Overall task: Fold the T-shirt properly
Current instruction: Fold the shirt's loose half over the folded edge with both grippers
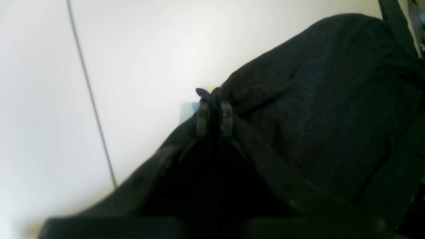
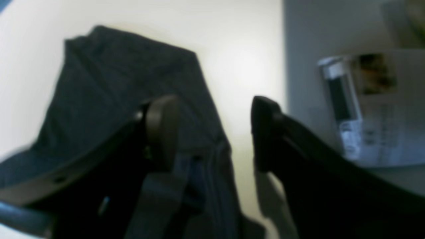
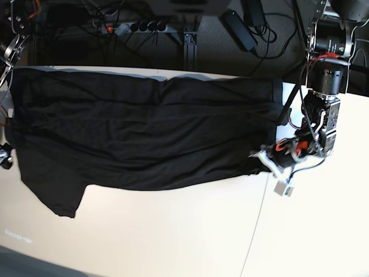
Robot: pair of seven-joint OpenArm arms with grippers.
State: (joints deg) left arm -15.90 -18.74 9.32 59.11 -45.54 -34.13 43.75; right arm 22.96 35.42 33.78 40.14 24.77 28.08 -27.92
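**Mia:** So, where is the T-shirt (image 3: 144, 133)?

**Ben:** It lies spread out on the white table (image 3: 173, 236). It is big and black. It reaches from one side of the table almost to the other, along the far edge. One sleeve hangs down toward the near side, on the left of the base view.

**Mia:** What is the left tool (image 1: 214, 118) doing?

**Ben:** It has pinched the cloth. In the left wrist view the two fingertips (image 1: 226, 119) sit very close together, and a little bunch of black cloth sticks up between them. The shirt rises in a hump just beside them. In the base view that arm is on the right, low at the shirt's corner.

**Mia:** And the right tool (image 2: 212, 132)?

**Ben:** Its fingers (image 2: 162, 129) stand wide apart. Nothing is between them. You can see the pale table through the gap. One finger is over the dark cloth, and the other is over the bare table near the edge. I cannot tell if it touches the shirt.

**Mia:** Can you see that arm in the base view?

**Ben:** Only a tiny bit, at the far left edge. It is too small to tell much.

**Mia:** What else is around?

**Ben:** A thin dark line (image 1: 89, 96) runs across the table. Behind the table there are black cables (image 3: 259, 40) and a power strip (image 3: 135, 26). In the right wrist view there is a blurry silver and black thing (image 2: 340, 99) past the table edge. I cannot tell what it is.
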